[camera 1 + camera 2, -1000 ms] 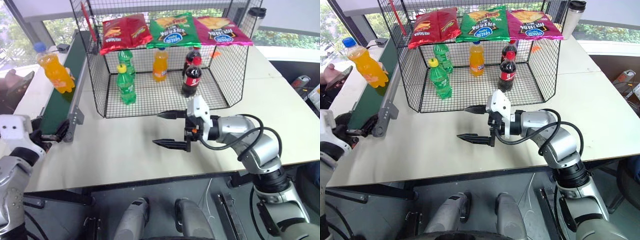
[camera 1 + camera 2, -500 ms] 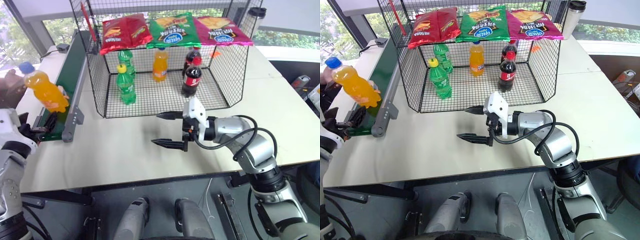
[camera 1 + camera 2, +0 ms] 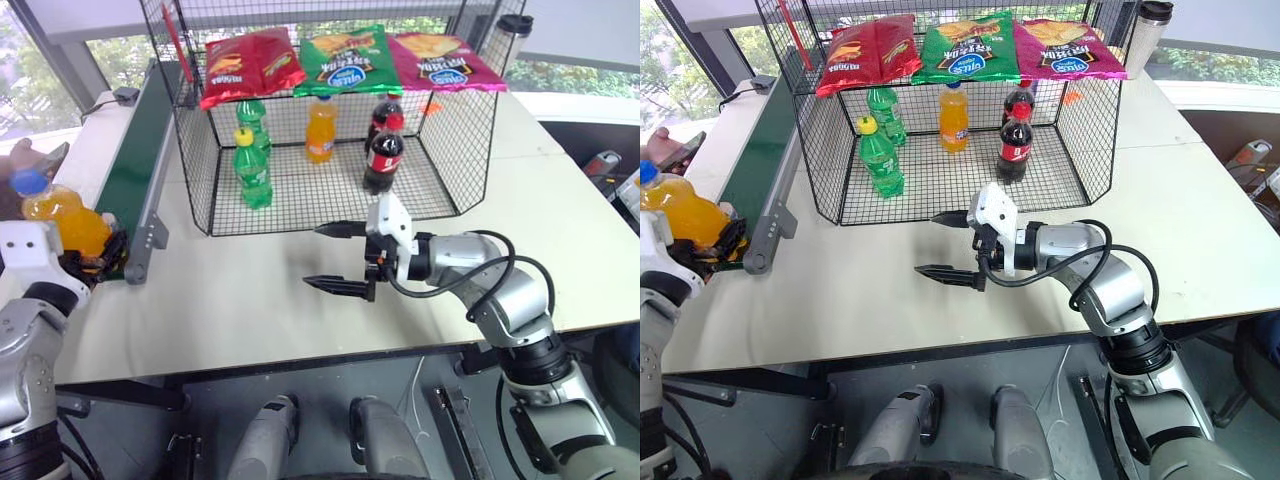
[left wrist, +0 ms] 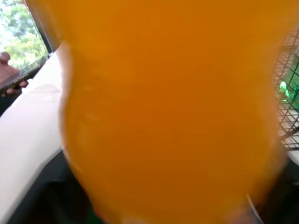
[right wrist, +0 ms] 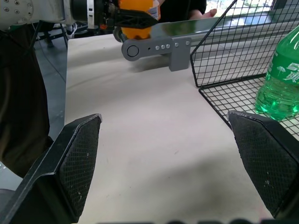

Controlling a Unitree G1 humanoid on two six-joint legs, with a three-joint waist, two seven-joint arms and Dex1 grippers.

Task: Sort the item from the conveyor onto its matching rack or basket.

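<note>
The soda (image 3: 62, 215) sat tilted at the near end of the belt (image 3: 135, 165), its blue cap (image 3: 28, 183) leaning away to my left. I had my left gripper (image 3: 95, 257) clamped on its lower body, black fingers (image 3: 728, 237) wrapped against the orange. From the left wrist, the bottle pressed right up to the lens. My right gripper (image 3: 338, 258) hung over the bare table (image 3: 250, 300) in front of the basket (image 3: 330, 190), jaws spread wide and holding nothing, well apart from the soda.
</note>
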